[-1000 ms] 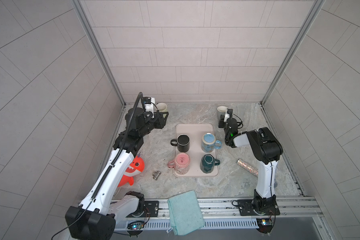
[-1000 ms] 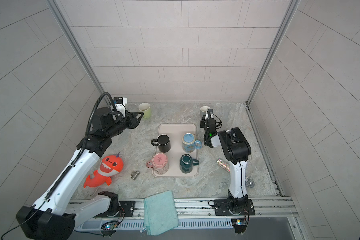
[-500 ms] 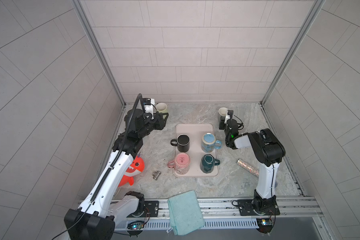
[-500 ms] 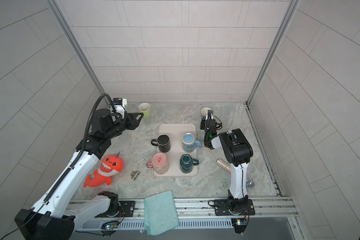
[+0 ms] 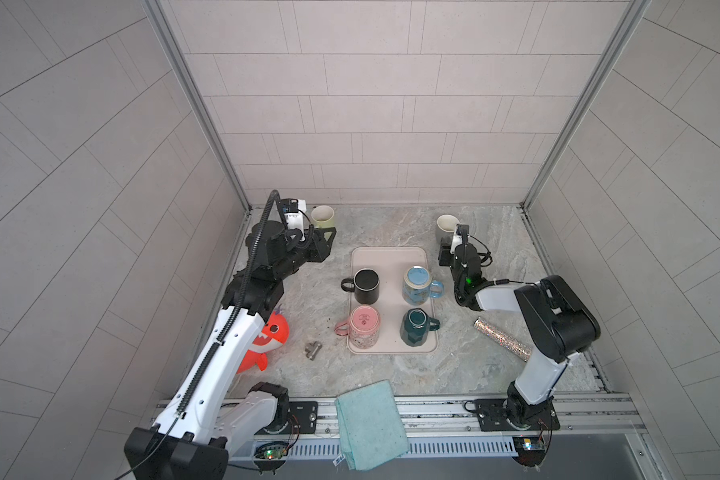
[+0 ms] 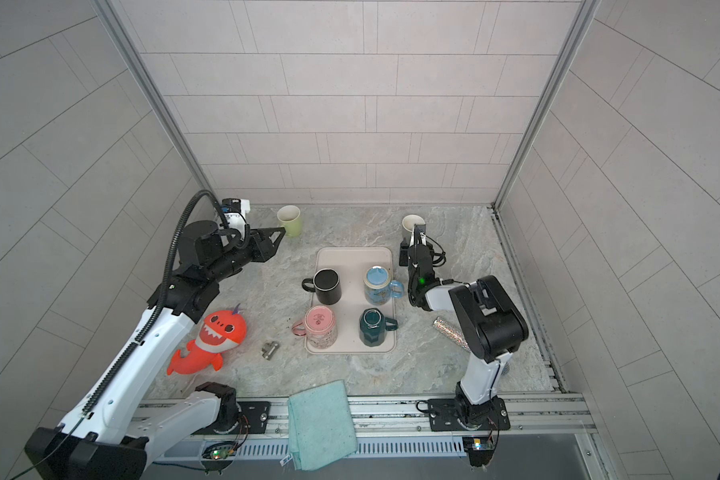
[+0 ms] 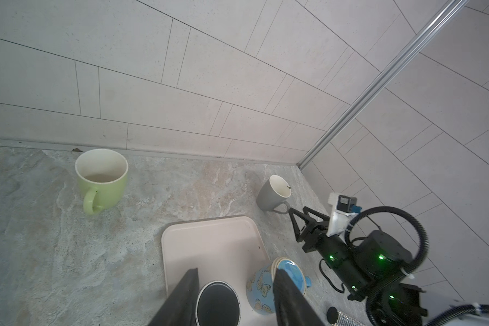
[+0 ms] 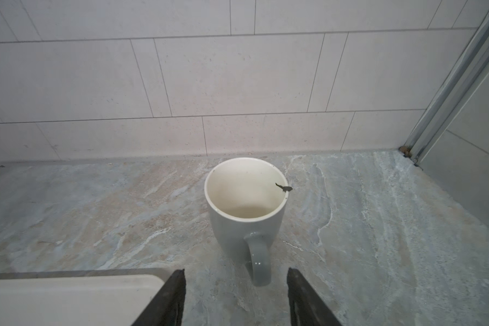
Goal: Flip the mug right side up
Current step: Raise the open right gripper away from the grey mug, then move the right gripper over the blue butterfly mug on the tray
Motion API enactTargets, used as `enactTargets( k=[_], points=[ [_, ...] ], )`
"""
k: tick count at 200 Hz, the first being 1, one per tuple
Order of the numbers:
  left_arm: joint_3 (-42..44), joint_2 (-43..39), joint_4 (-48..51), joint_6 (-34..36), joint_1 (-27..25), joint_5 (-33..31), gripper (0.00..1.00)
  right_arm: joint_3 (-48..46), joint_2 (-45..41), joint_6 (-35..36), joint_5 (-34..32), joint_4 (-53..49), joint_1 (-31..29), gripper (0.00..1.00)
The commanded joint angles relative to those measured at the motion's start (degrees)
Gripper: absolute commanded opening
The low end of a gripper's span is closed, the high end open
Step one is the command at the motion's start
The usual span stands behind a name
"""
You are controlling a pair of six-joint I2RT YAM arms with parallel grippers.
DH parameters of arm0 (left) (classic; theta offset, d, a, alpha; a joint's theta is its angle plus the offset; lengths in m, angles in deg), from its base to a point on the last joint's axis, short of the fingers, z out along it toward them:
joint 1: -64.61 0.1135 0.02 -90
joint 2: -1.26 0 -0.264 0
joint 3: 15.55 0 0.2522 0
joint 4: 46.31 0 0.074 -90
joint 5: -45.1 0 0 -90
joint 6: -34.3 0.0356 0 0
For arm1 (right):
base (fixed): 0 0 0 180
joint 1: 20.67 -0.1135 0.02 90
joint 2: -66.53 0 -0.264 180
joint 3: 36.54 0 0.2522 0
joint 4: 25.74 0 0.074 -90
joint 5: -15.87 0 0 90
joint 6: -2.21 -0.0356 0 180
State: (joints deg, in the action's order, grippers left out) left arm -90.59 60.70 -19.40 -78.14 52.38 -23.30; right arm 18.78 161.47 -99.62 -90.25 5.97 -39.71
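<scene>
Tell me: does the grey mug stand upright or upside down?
Upright: the grey mug stands on the table, its open mouth and white inside facing up.

Orange shark toy (image 6: pixel 211 340) lying on the bench (image 6: pixel 350 224), left side, toward the front. Small metal fitting (image 6: pixel 270 350) just right of it, not touching the pink tray (image 6: pixel 352 257) mid-bench. Glittery silver tube (image 5: pixel 501 338) lies right of the tray, angled. Teal cloth (image 5: pixel 371 424) draped over the front rail.

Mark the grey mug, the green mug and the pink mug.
grey mug (image 8: pixel 229 240): right wrist view, outer wall.
green mug (image 7: pixel 108 192): left wrist view, outer wall.
pink mug (image 5: pixel 364 320): in a top view, upturned base.
</scene>
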Motion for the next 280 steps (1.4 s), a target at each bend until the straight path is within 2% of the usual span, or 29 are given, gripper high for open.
enactTargets(
  k=[1, 29, 68, 99, 139, 167, 199, 218, 248, 264, 280],
  points=[
    [-3.53, -0.56, 5.46, 0.07, 0.37, -3.45, 0.52, -0.73, -11.97, -0.3, -1.96, -12.31, -3.74, 0.6],
    [-5.38, -0.54, 11.64, -0.4, 0.45, -7.47, 0.55, 3.21, -24.79, -6.82, 2.36, -37.43, -7.25, 0.64],
    [-4.7, -0.64, 18.9, -3.22, 1.55, -11.54, 0.67, 11.33, -34.36, -14.46, 13.42, -65.95, -8.88, 0.68],
    [-1.51, 0.33, 18.89, -6.54, 4.03, -9.66, 0.74, 19.4, -35.2, -18.78, 19.21, -84.1, -8.86, 0.72],
    [-2.61, 4.71, 18.06, -9.88, 6.5, -3.16, 0.74, 28.28, -28.35, -23.01, 29.68, -98.75, -8.98, 0.74],
    [-2.22, 5.35, 18.3, -9.49, 7.0, -3.43, 0.74, 30.2, -23.58, -25.44, 32.03, -101.81, -8.0, 0.76],
    [-2.69, 5.47, 18.66, -10.17, 7.79, -2.07, 0.74, 28.4, -19.76, -36.69, 40.78, -99.36, -2.84, 0.76],
    [-2.49, 5.3, 18.14, -10.75, 7.95, -2.1, 0.74, 27.68, -19.24, -41.35, 42.41, -99.43, 0.08, 0.76],
    [-2.61, 5.97, 17.52, -11.58, 8.33, -0.09, 0.74, 20.78, -20.08, -54.36, 51.08, -90.03, 4.33, 0.75],
    [-1.69, 6.5, 16.48, -13.42, 8.41, -1.24, 0.75, 17.94, -19.52, -58.93, 52.72, -86.39, 5.69, 0.74],
    [-2.35, 8.3, 16.13, -14.03, 8.54, 1.12, 0.75, 17.22, -18.26, -61.28, 54.63, -83.94, 5.95, 0.74]
  ],
)
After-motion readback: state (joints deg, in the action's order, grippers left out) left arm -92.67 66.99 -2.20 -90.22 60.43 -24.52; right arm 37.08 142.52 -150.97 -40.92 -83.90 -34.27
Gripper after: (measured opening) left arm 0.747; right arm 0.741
